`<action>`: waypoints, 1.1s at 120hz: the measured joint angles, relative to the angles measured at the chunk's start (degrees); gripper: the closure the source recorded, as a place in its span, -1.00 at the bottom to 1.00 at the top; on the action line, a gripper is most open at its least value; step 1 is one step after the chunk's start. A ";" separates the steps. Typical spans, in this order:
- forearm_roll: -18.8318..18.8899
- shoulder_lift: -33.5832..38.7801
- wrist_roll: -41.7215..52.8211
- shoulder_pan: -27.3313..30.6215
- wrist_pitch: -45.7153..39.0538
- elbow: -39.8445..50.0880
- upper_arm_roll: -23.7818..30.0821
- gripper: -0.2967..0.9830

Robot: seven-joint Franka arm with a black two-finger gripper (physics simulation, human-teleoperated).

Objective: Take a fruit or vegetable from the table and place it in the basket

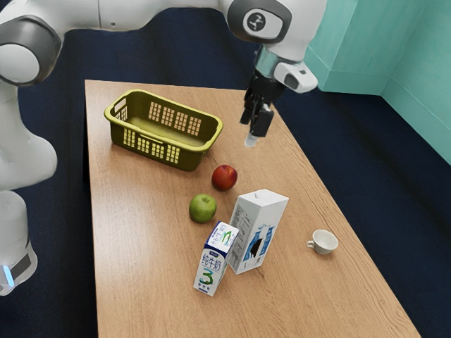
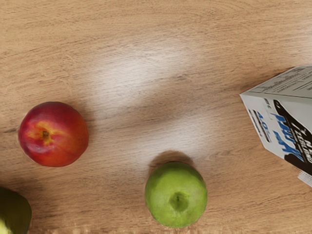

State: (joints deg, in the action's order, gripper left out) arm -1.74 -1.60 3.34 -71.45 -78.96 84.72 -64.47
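Hovering over the wooden surface, the black hand, wide or narrow I can't tell, faces a glossy red nectarine near the olive plastic basket, probably firm, light, slippery, best gripped across its middle.

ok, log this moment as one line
gripper: empty, above table; red fruit: on table; green apple: on table; basket: no fruit inside; pick: not yet made

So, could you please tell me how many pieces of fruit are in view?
2: the red fruit, on the table near the basket, and the green apple, on the table near the small milk carton. More might be hidden behind the basket's near wall.
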 joint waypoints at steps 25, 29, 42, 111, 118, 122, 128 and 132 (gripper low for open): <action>3.03 3.78 0.67 4.14 3.30 1.00 -3.37 -0.51; 3.20 3.41 0.84 5.65 3.64 1.02 -3.60 -0.51; 3.55 2.91 1.26 -7.28 4.28 1.00 -19.29 -0.51; 3.70 17.62 2.81 76.75 3.74 13.18 69.51 -0.51; 3.73 23.08 3.00 76.99 2.31 17.56 69.73 -0.51; 3.76 24.11 3.11 77.19 2.25 17.57 69.71 -0.51; 3.79 24.70 3.26 77.33 2.40 17.17 69.69 -0.51; 3.78 24.42 3.34 77.26 2.34 16.78 69.85 -0.51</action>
State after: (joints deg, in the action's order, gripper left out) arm 2.04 22.82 6.67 5.81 -76.62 101.50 5.38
